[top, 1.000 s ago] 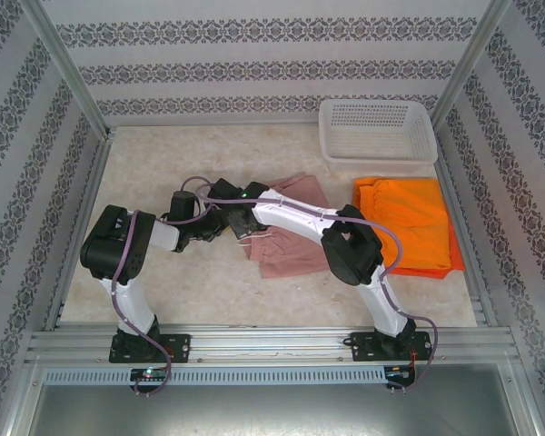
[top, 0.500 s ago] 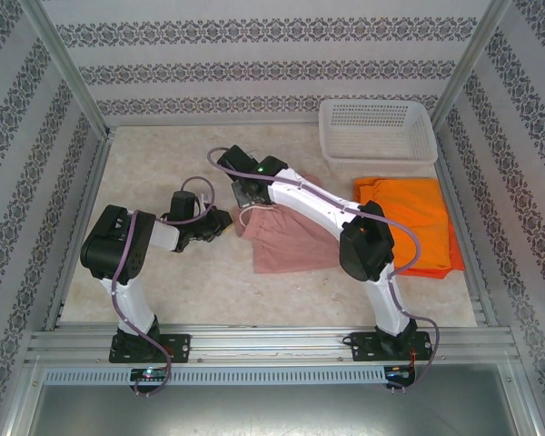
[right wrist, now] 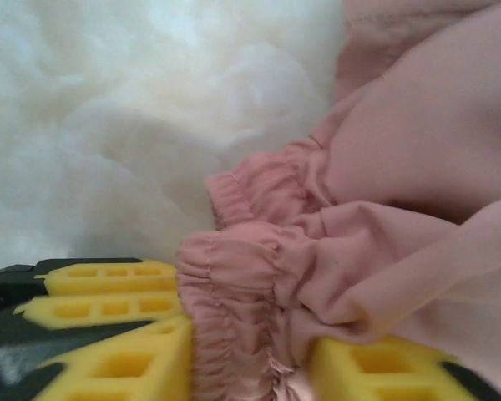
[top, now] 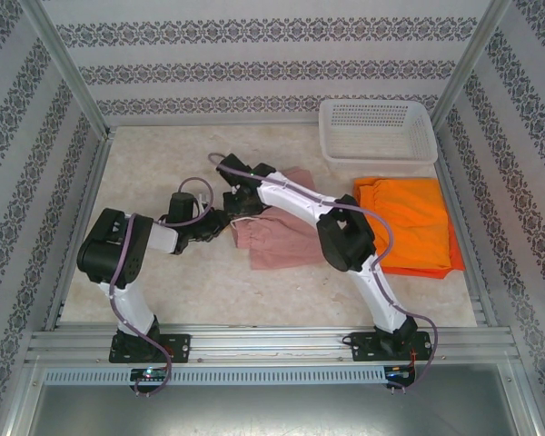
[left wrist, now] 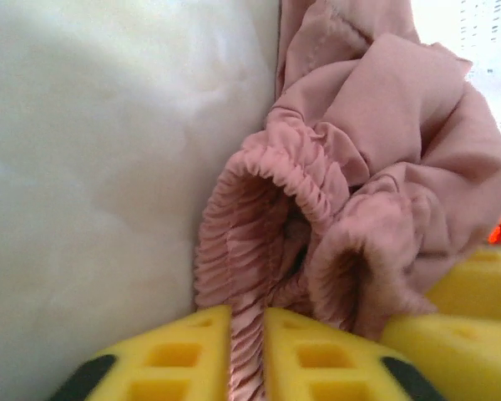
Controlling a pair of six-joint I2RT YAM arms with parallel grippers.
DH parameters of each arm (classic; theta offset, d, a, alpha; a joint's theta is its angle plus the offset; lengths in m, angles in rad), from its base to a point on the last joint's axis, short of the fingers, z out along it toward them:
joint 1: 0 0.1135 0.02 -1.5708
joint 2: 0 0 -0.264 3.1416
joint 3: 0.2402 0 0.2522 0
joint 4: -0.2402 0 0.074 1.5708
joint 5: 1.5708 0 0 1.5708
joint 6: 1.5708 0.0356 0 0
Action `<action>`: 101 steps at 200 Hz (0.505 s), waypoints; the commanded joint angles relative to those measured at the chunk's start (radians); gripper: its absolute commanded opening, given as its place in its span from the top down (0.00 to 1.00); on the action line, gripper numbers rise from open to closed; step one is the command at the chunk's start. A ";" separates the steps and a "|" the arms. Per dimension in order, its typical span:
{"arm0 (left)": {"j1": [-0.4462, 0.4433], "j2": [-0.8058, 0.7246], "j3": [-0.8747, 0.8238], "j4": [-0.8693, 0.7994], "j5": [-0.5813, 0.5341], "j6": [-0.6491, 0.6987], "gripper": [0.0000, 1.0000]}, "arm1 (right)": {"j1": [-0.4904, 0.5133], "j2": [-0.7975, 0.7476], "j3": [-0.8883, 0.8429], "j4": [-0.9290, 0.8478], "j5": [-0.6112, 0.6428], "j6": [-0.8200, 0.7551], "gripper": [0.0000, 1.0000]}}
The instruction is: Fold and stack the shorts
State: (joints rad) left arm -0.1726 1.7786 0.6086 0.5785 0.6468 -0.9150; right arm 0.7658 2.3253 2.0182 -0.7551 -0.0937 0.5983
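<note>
Both hands sit at the waist end of the pink shorts (top: 282, 241), which lie in the middle of the surface (top: 154, 173). Their long axis runs roughly from 9 to 3 o'clock, with the legs trailing toward the orange shorts (top: 407, 227) lying flat at 3 o'clock. The right hand (top: 241, 195) is close beside the left hand at the waist, at about 1 o'clock from it. Neither is nearer than the other, so I judge a fold would carry the waist toward 3 o'clock, over the legs. The top view hides the fingers under the wrists. The wrist views show each pair of yellow pads (left wrist: 179, 355) partly open at the gathered waistband (right wrist: 234, 284).
</note>
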 commanded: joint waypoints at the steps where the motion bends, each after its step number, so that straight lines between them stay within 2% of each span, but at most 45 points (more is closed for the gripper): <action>1: 0.018 -0.110 -0.084 -0.055 -0.063 0.020 0.68 | -0.037 -0.042 -0.048 0.104 -0.171 0.066 0.49; 40: 0.041 -0.323 -0.117 -0.136 -0.068 0.037 0.45 | -0.114 -0.254 -0.207 0.329 -0.325 0.184 0.33; 76: 0.039 -0.477 -0.042 -0.233 -0.038 0.051 0.29 | -0.179 -0.466 -0.337 0.407 -0.313 0.194 0.16; 101: 0.010 -0.519 0.031 -0.275 -0.020 0.042 0.19 | -0.239 -0.589 -0.448 0.415 -0.277 0.171 0.08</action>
State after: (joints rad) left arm -0.1440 1.2972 0.5644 0.3759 0.5991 -0.8833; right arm 0.5709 1.8339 1.6627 -0.3897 -0.3771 0.7750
